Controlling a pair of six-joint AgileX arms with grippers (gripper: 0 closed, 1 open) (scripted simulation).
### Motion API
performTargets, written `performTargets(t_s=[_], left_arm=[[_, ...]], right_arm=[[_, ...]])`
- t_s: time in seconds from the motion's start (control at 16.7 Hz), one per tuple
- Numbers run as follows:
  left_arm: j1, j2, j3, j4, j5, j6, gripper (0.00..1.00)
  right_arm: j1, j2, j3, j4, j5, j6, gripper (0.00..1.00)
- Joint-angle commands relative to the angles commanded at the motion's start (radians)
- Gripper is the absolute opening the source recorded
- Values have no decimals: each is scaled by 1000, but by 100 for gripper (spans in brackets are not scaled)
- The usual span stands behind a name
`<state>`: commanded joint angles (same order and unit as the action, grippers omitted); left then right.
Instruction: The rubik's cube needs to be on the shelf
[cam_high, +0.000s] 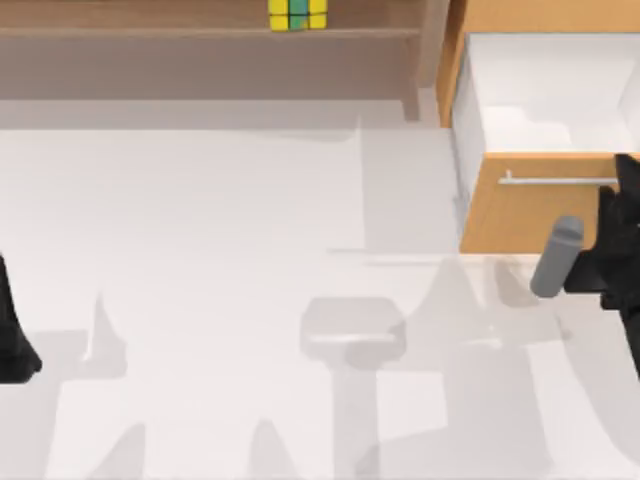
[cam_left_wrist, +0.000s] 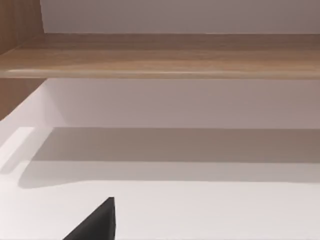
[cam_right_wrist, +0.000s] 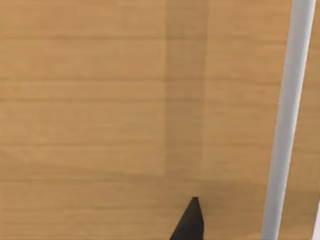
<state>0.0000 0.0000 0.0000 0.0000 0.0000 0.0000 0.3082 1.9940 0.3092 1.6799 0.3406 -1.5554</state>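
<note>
The rubik's cube sits on the shelf at the table's far edge. The right gripper is at the open drawer's silver handle; the left arm is parked at the left edge.

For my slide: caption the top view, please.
Rubik's cube on the shelf; right gripper at the open drawer's handle.

One rubik's cube, one shelf, one drawer cabinet, two arms.
</note>
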Motion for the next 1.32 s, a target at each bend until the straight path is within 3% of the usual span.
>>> performTargets(t_s=[0.24,0.3,0.84,1.32], left_arm=[[0,0,0,0,0,0,100],[0,0,0,0,0,0,100],[0,0,0,0,0,0,100],[0,0,0,0,0,0,100]], right_arm=[[0,0,0,0,0,0,2],[0,0,0,0,0,0,0],[1,2,1,-3,0,3,0],[-45,54,161,-115,-45,3,0]])
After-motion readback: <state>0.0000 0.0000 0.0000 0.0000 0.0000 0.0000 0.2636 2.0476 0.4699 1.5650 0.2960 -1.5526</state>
